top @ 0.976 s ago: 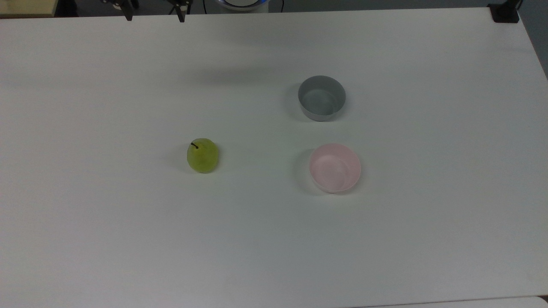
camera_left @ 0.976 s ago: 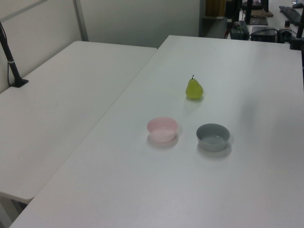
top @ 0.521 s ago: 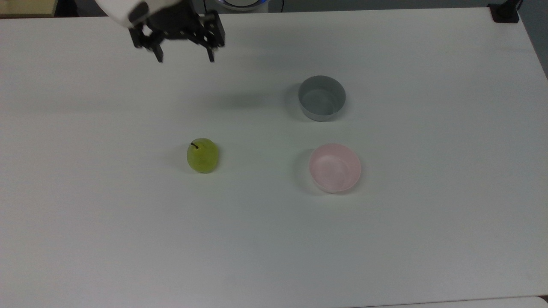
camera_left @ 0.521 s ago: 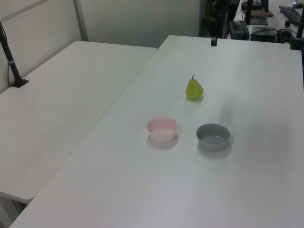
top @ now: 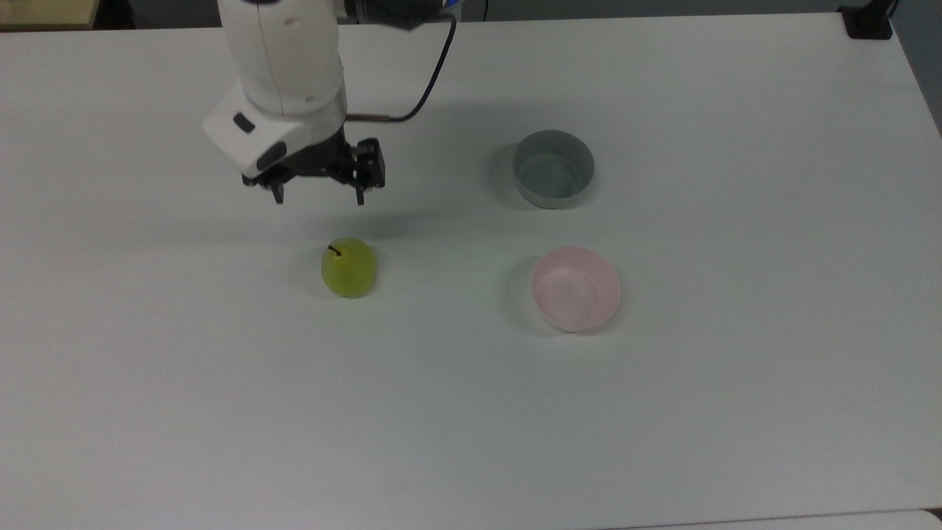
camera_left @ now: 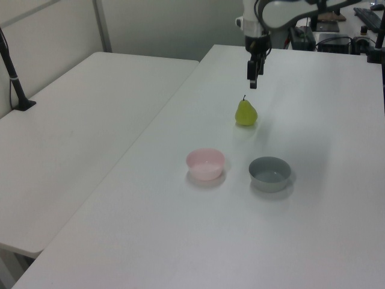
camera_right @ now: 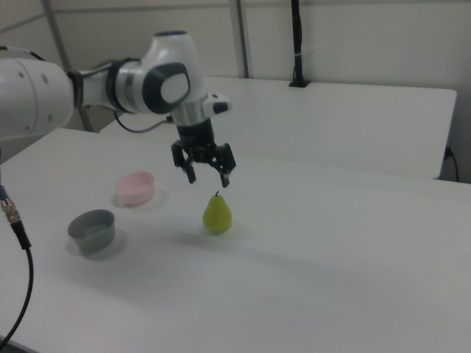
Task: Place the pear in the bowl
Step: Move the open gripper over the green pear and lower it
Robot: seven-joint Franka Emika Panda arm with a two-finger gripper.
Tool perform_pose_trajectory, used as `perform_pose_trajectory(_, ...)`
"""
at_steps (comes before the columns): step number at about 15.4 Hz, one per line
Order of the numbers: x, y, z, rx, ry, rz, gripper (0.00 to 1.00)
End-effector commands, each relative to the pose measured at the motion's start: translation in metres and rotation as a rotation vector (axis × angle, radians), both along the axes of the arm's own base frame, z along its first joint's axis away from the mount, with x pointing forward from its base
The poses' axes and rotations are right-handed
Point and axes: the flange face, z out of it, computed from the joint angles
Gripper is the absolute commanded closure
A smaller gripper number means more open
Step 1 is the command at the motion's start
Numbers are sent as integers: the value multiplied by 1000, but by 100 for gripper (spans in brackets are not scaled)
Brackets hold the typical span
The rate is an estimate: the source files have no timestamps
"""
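The small glossy yellow-green pear [top: 348,268] with a short dark stem is seen standing upright on the white table [top: 471,412], a little left of the centre of the top view and near the middle of the right view. It is judged to be light and stiff, but its smooth, rounded skin is probably slippery, and the narrow upper part offers little surface. The wide lower belly is therefore considered the better place to take hold, with one finger on each side and the stem left free between them.

The black two-finger gripper [top: 319,197] on the white arm is held above the pear in the right view, near it but not touching. Its fingers are spread wide apart and nothing is held between them.

The pale pink shallow round bowl [top: 576,288] is found right of centre in the top view, well apart from the pear, with a grey straight-sided cup-like bowl [top: 553,168] above it in the frame.
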Motion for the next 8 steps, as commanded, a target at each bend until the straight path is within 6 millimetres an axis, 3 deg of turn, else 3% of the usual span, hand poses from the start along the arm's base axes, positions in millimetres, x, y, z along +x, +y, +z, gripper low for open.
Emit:
perform_pose_trajectory(1, 11, -4, -40, -41, -7, 20, 0)
perform_pose_trajectory(4, 20, 3, -75, -46, 4, 35, 0)
perform_pose_trajectory(8, 28, 20, -97, -46, -21, 53, 0)
